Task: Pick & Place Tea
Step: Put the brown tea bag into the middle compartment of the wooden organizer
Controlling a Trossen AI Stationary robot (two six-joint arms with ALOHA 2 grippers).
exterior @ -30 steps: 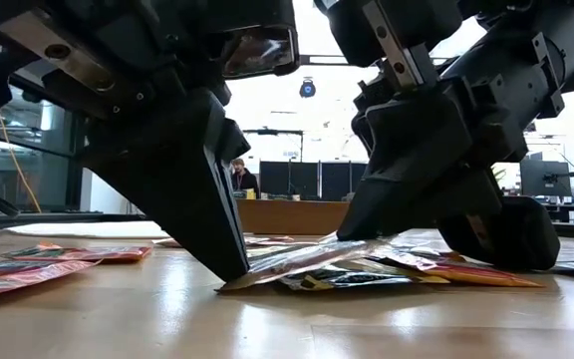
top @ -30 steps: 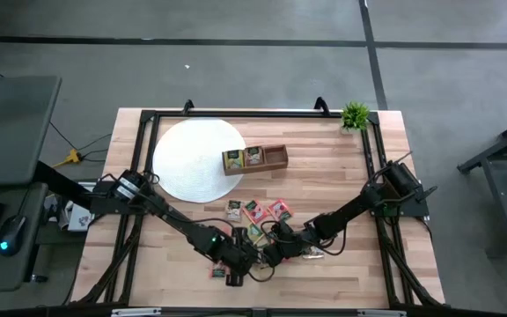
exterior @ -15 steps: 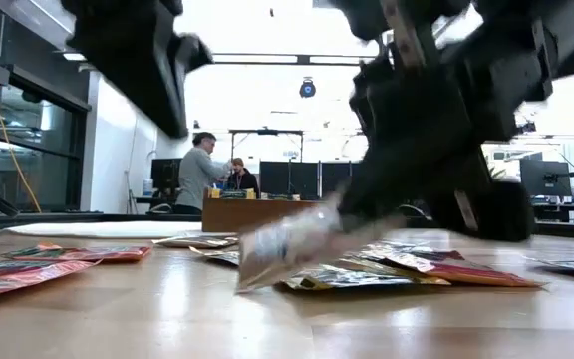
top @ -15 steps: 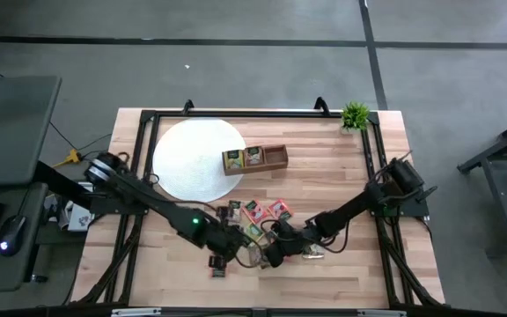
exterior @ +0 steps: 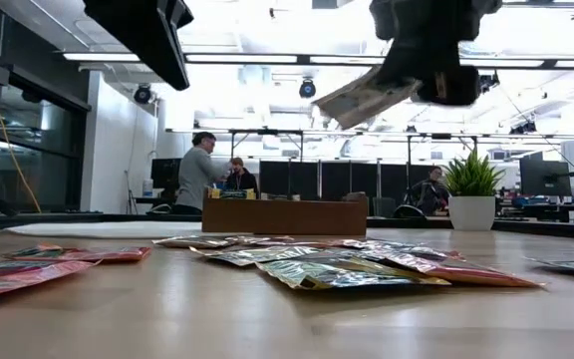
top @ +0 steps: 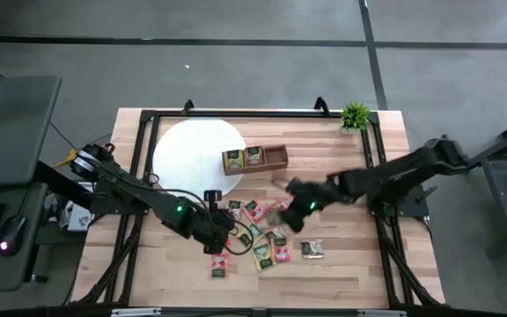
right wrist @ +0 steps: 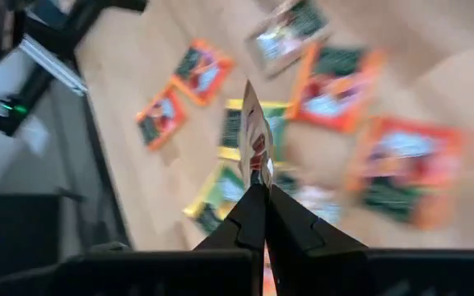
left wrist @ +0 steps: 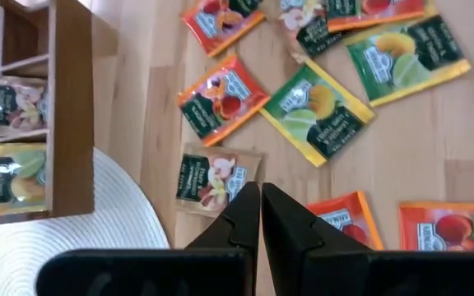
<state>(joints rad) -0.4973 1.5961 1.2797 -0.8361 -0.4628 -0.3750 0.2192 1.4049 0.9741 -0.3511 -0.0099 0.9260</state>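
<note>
Several flat tea packets (top: 258, 233) in green, yellow and red lie loose on the wooden table, also in the left wrist view (left wrist: 319, 111) and the low view (exterior: 347, 267). My right gripper (top: 287, 214) hangs above them, shut on one tea packet (exterior: 362, 98). My left gripper (top: 223, 236) is shut and empty, raised over the packets' left side (left wrist: 260, 187). The brown tray (top: 255, 158) holds packets (left wrist: 6, 103) in two compartments. My right gripper pinches one tea packet between its two fingers at one edge (right wrist: 256, 177). The wrist view shows the packet edge-on, sticking out past the fingertips. In the low view it is lifted clear of the table and tilted, its free end (exterior: 332, 108) lower than the held end.
A white round mat (top: 196, 158) lies left of the tray. A small potted plant (top: 355, 114) stands at the far right corner. A black frame (top: 236, 114) runs round the table. People work at desks (exterior: 202, 170) in the room behind.
My right gripper has lifted a packet off the pile and carried it up and toward the table's right and far side. My left gripper, whose tip stood on the table beside that packet, has risen and drawn back toward the left.
</note>
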